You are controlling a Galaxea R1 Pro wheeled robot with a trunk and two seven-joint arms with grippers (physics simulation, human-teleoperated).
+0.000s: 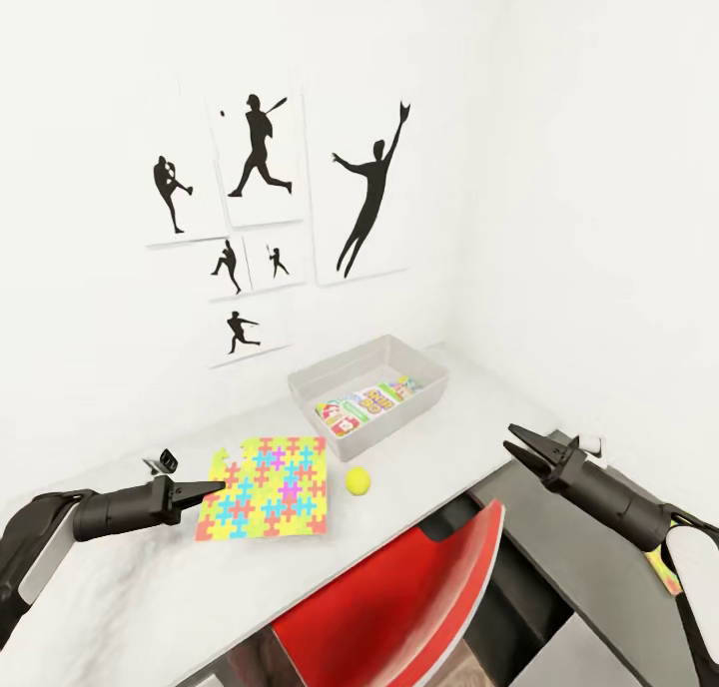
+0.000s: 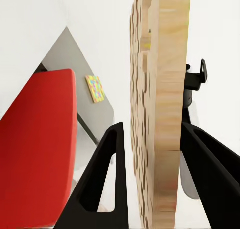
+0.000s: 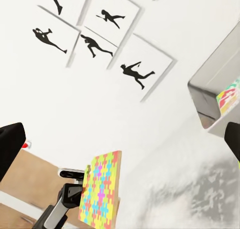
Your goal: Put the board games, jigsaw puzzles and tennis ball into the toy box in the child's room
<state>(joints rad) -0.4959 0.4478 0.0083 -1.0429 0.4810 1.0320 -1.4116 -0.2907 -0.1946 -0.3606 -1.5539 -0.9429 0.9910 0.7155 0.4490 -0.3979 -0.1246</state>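
My left gripper [image 1: 205, 488] is shut on the edge of a multicoloured jigsaw puzzle [image 1: 266, 487], held over the table [image 1: 130, 587]. In the left wrist view the puzzle's wooden edge [image 2: 160, 114] stands between the black fingers [image 2: 112, 159]. The right wrist view shows that puzzle [image 3: 101, 194] tilted up off the table. A second jigsaw puzzle [image 2: 95, 88] lies further off on a grey surface. The tennis ball [image 1: 359, 480] rests on the table right of the held puzzle. Behind it the grey toy box [image 1: 419, 367] holds printed board games [image 1: 364, 404]. My right gripper [image 1: 526, 445] hangs open and empty.
A red chair [image 1: 399, 607] stands at the table's front edge between my arms. The dark grey cabinet [image 1: 589, 577] lies under my right arm. White walls meet in a corner behind the toy box, with black sports-silhouette pictures [image 1: 262, 148] on the left one.
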